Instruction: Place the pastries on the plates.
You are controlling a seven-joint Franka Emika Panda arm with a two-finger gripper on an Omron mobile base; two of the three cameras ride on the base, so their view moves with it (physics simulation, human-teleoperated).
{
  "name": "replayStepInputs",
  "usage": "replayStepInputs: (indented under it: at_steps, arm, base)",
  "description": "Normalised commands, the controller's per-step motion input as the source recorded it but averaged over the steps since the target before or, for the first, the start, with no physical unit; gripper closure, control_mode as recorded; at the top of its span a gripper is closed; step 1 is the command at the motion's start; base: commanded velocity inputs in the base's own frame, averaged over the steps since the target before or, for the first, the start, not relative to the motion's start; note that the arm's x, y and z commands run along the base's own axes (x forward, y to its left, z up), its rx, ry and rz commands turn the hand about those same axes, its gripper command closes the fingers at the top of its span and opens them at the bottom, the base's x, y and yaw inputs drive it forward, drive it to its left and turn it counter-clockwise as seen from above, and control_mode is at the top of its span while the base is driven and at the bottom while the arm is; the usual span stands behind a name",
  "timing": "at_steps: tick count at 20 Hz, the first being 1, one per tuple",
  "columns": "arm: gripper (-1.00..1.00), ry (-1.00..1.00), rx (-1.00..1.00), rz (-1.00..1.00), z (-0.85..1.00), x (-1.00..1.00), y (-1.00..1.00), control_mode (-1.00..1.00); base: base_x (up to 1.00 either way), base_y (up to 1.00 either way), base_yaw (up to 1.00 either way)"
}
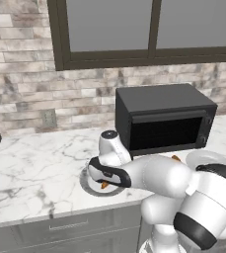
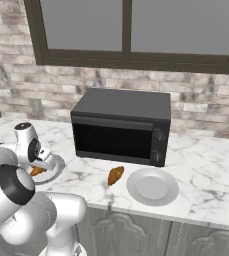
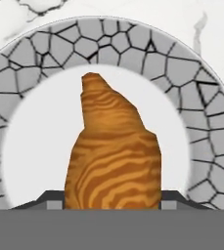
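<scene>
Jaws clamped on one croissant point(image 3: 112, 156), its long axis pointing away toward the frame top, directly above the white centre of the left plate point(image 3: 30, 53); second croissant point(image 2: 115, 175) lies on counter point(image 2: 206, 165) beside other plate point(image 2: 152, 186).

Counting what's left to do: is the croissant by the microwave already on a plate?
No: that croissant lies on the bare counter, apart from the empty plate beside it.
</scene>
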Motion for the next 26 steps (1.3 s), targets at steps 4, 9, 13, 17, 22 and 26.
replayStepInputs:
  at_steps: [4, 9, 13, 17, 22, 26]
  arm:
    - [-1.00, 0.00, 0.00, 0.00, -0.05, 0.00, 0.00, -1.00]
    - [-1.00, 0.00, 0.00, 0.00, -0.01, 0.00, 0.00, -1.00]
    - [-1.00, 0.07, 0.02, -0.07, 0.21, 0.00, -0.16, -1.00]
    - [-1.00, 0.12, 0.04, 0.00, 0.90, -0.01, -0.24, -1.00]
    - [-1.00, 0.05, 0.03, 0.06, 0.81, -0.01, -0.56, -1.00]
    - [-1.00, 0.01, 0.01, 0.14, 0.16, 0.00, -0.95, -1.00]
  base:
    - [0.00, 0.00, 0.00]
    - [0.00, 0.00, 0.00]
    - [0.00, 0.00, 0.00]
    - [0.00, 0.00, 0.00]
    - [0.00, 0.00, 0.00]
    - [0.00, 0.00, 0.00]
